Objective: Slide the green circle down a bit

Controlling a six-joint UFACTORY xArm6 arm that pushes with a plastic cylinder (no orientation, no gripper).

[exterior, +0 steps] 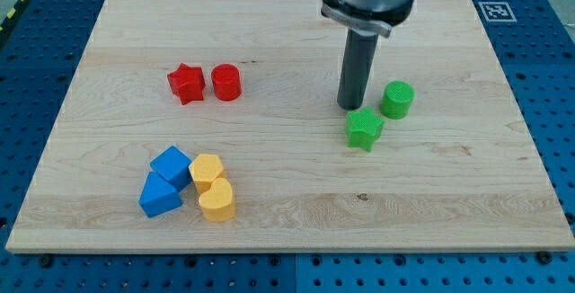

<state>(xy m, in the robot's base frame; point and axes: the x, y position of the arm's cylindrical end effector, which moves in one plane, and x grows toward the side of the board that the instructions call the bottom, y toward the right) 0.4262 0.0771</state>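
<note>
The green circle (pixel 396 99) is a short green cylinder at the view's right of the wooden board (pixel 287 212). A green star (pixel 364 128) lies just below and to its left, close to it but apart. My tip (pixel 350 106) rests on the board just above the green star and to the left of the green circle, with a small gap to the circle.
A red star (pixel 186 84) and a red cylinder (pixel 226 83) sit side by side at the upper left. Two blue blocks (pixel 163 183) and two yellow blocks (pixel 212 186) cluster at the lower left. The board's right edge lies beyond the green circle.
</note>
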